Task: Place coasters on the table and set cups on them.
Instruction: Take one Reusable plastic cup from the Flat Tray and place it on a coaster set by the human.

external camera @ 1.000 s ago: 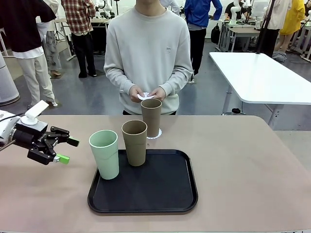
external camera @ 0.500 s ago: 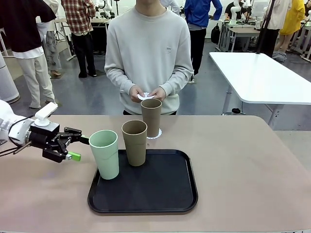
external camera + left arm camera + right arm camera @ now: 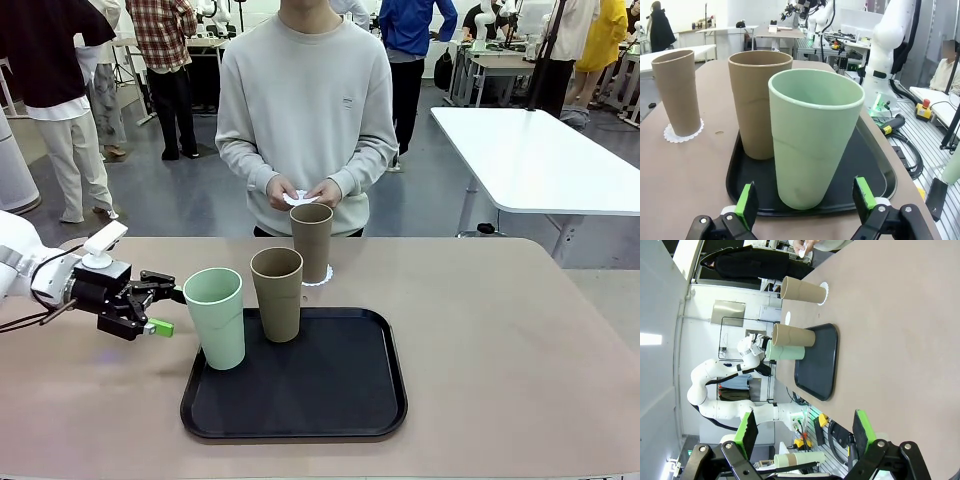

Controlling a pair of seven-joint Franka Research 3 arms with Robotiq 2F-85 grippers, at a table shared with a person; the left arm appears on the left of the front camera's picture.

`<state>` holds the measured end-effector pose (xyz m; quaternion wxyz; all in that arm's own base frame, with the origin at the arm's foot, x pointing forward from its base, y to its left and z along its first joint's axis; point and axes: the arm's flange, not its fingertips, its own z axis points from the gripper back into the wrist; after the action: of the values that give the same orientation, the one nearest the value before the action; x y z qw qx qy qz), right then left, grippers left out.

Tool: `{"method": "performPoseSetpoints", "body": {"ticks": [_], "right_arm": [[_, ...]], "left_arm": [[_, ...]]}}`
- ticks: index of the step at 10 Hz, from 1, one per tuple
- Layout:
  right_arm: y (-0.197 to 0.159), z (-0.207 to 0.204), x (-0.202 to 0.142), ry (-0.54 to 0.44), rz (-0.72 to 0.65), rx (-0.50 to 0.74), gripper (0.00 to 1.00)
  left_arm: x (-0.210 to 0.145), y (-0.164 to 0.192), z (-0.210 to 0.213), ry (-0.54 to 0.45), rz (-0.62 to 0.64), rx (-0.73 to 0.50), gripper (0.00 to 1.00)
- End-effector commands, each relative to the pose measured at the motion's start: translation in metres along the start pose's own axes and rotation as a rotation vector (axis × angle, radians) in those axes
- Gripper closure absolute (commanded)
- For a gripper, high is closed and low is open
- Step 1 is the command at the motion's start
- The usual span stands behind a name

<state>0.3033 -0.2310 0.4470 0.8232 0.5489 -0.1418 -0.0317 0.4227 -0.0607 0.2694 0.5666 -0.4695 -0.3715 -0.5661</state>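
Note:
The mint green cup (image 3: 215, 318) and a tan cup (image 3: 277, 293) stand on the black tray (image 3: 300, 400). Behind the tray, the other tan cup (image 3: 311, 242) rests on a coaster (image 3: 320, 277) on the beige table (image 3: 500, 330). My left gripper (image 3: 168, 308) is open just left of the mint cup (image 3: 815, 135), level with its middle; in the left wrist view its green pads (image 3: 746, 197) flank the cup without touching. The person's hands hold more white coasters (image 3: 298, 198). My right gripper (image 3: 805, 432) hangs open and empty, far from the table.
A white rectangular table (image 3: 530, 160) stands at the back right, beyond the beige one. The person stands at the far edge, behind the cups. Bare tabletop stretches to the right of the tray and in front of my left arm.
My left gripper has moved right towards the mint cup, still open. Cups, tray and the person's hands have not moved.

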Motion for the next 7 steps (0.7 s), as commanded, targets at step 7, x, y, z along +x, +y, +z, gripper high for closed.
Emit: {"method": "performPoseSetpoints", "body": {"ticks": [7], "right_arm": [[0.000,0.001,-0.001,0.008,-0.002,-0.001,0.00]], "left_arm": [[0.005,0.002,-0.037,-0.015,-0.074,-0.028,0.00]]}}
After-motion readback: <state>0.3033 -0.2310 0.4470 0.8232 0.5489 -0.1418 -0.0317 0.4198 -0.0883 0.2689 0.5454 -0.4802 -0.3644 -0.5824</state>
